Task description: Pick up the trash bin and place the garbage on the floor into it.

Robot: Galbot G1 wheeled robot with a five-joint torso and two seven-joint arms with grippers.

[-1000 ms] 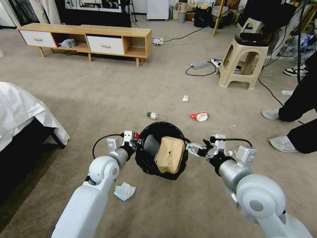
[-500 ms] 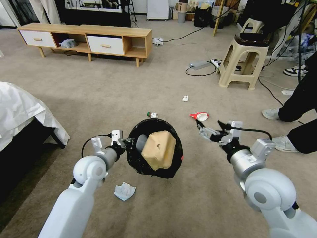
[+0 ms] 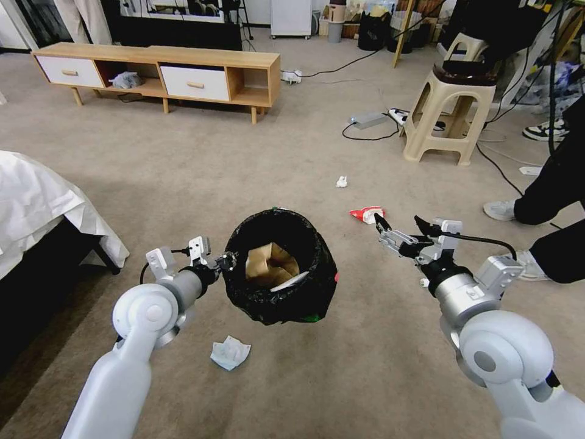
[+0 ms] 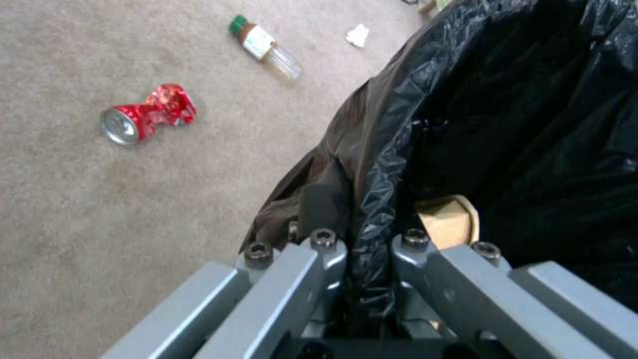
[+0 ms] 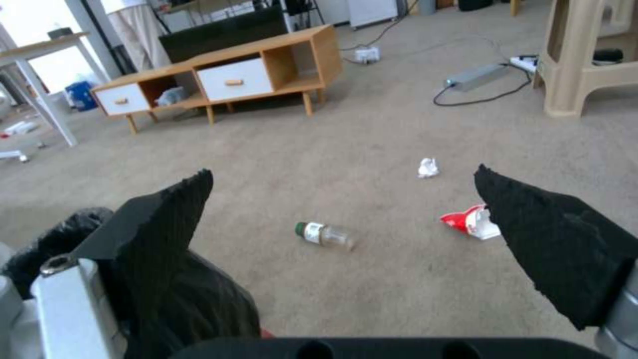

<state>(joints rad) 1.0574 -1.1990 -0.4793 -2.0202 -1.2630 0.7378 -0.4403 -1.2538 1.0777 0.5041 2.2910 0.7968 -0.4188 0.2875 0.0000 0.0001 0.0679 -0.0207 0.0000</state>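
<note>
We hold the round bin lined with crinkled black plastic [image 3: 277, 268] off the beige carpet [image 3: 244, 164], left gripper [image 4: 369, 249] clamped on its rim. Our right gripper [image 3: 399, 227] gapes wide near the red-and-white wrapper [image 3: 367, 214], probably next; we should descend squarely, bin level.

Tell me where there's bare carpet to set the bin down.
Bare floor lies between the wooden cabinet and the trash bin, held by the left end effector. Ahead right is crowded: red-and-white wrapper by the open right end effector, paper wad, bottle. Crumpled tissue lies below the bin.
</note>
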